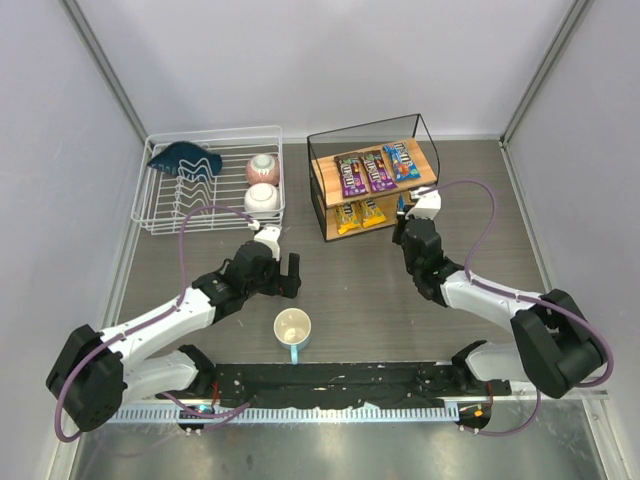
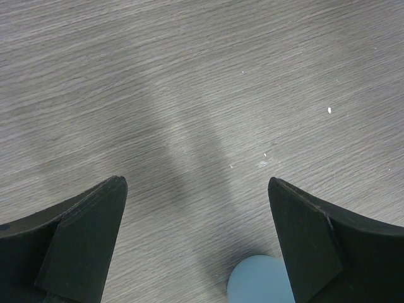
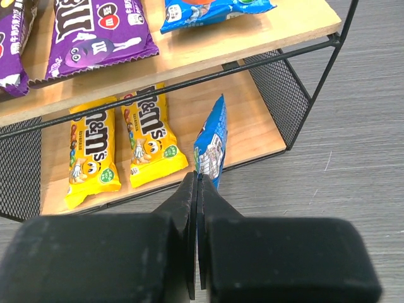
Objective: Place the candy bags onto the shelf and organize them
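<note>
The shelf (image 1: 425, 186) stands at the back centre-right. Its top board holds two purple bags (image 1: 352, 174) (image 1: 377, 170) and a blue bag (image 1: 402, 160); its lower board (image 3: 252, 132) holds two yellow bags (image 1: 358, 214) (image 3: 91, 151) (image 3: 151, 144). My right gripper (image 3: 198, 180) (image 1: 408, 222) is shut on a second blue bag (image 3: 211, 144), held on edge at the front of the lower board, right of the yellow bags. My left gripper (image 2: 197, 189) (image 1: 288, 274) is open and empty above bare table.
A white wire dish rack (image 1: 160, 215) at the back left holds a blue plate (image 1: 185, 158) and two bowls (image 1: 262, 168) (image 1: 262, 197). A mug (image 1: 292, 330) with a light-blue handle (image 2: 260, 281) stands near the front centre, just below my left gripper.
</note>
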